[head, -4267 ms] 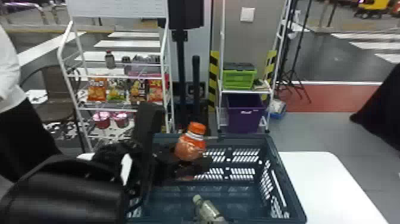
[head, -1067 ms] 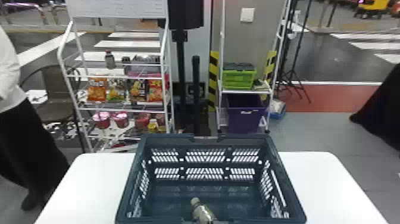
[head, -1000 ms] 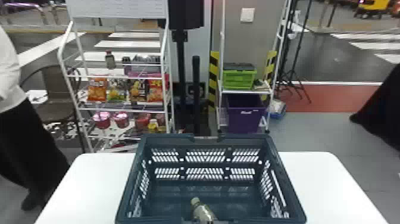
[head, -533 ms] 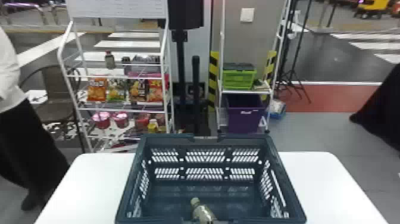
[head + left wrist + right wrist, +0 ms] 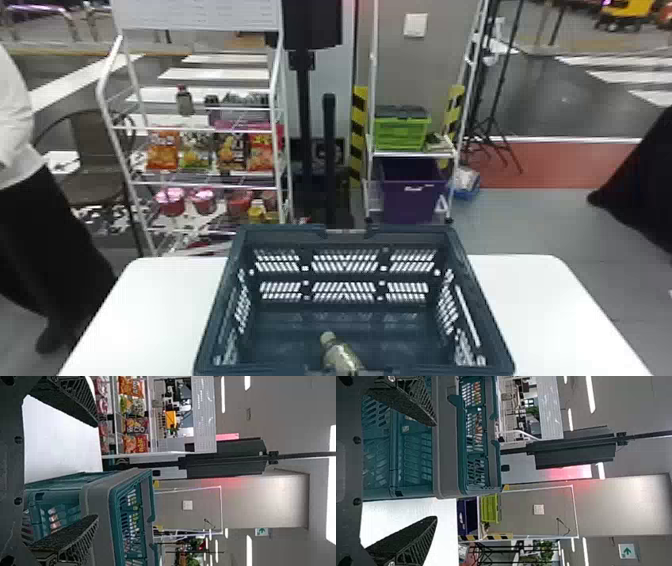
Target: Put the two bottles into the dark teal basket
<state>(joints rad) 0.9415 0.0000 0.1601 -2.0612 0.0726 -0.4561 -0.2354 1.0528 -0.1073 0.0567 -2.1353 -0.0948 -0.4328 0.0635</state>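
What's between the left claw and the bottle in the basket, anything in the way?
The near wall of the dark teal basket: the bottle lies inside, the left claw is outside. A straight path looks blocked. The basket's top is open.

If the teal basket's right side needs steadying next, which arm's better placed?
Right, I'd say: the right gripper is open near that side, one finger toward the basket, the other toward the white table. The left gripper is by the opposite side.
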